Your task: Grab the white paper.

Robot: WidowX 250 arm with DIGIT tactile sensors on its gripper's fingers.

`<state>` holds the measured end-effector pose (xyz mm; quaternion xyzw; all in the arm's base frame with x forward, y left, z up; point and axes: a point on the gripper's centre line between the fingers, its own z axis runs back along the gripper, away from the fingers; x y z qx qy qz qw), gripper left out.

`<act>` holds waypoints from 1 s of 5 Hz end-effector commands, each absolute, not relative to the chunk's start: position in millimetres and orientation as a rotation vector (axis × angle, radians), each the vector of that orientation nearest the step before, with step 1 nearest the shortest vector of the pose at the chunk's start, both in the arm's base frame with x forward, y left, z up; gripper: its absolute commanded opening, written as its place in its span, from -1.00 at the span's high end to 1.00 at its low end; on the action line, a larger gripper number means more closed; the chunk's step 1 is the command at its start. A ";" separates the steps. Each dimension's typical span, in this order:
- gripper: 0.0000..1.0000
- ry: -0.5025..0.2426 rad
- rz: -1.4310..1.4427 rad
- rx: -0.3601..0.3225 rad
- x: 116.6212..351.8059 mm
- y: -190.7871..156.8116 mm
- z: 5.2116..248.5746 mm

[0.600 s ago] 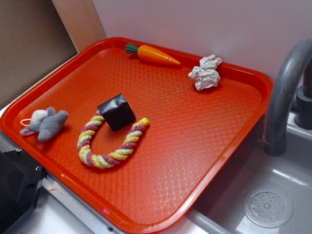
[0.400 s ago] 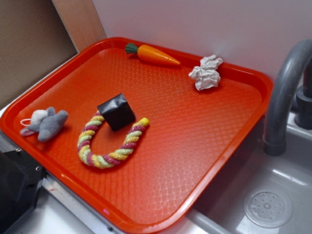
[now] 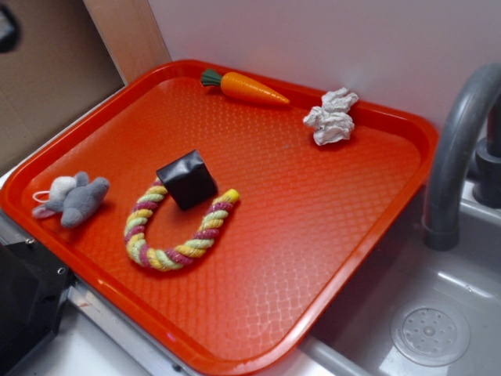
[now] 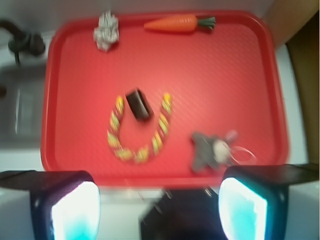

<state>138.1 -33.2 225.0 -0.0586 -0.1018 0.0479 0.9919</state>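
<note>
The white paper [image 3: 332, 116] is a crumpled off-white wad lying at the far right of the red tray [image 3: 313, 227], close to the wall. The wrist view shows the white paper [image 4: 106, 31] at the upper left of the tray [image 4: 235, 75], far from my gripper [image 4: 160, 210]. Its two fingers stand wide apart at the bottom corners of that view, open, with nothing between them, above the tray's near edge. In the exterior view only a dark blurred bit of the arm [image 3: 5, 28] shows at the top left corner.
On the tray lie an orange carrot [image 3: 246, 88], a black cube [image 3: 186, 179] inside a striped rope loop [image 3: 176, 254], and a grey plush mouse [image 3: 74, 197]. A grey faucet [image 3: 458, 141] and sink [image 3: 430, 313] are to the right. A black box [image 3: 27, 305] sits at the front left.
A dark blurred part of the arm has come into the top left corner of the exterior view. Nothing on the tray has moved.
</note>
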 end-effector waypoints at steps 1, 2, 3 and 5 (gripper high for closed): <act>-1.00 -0.289 0.253 -0.311 202.3 -65.2 185.3; -1.00 -0.291 0.296 -0.353 244.6 -84.5 154.6; -1.00 -0.335 0.340 -0.283 280.8 -94.2 139.9; -1.00 -0.355 0.389 -0.217 339.2 -124.7 102.3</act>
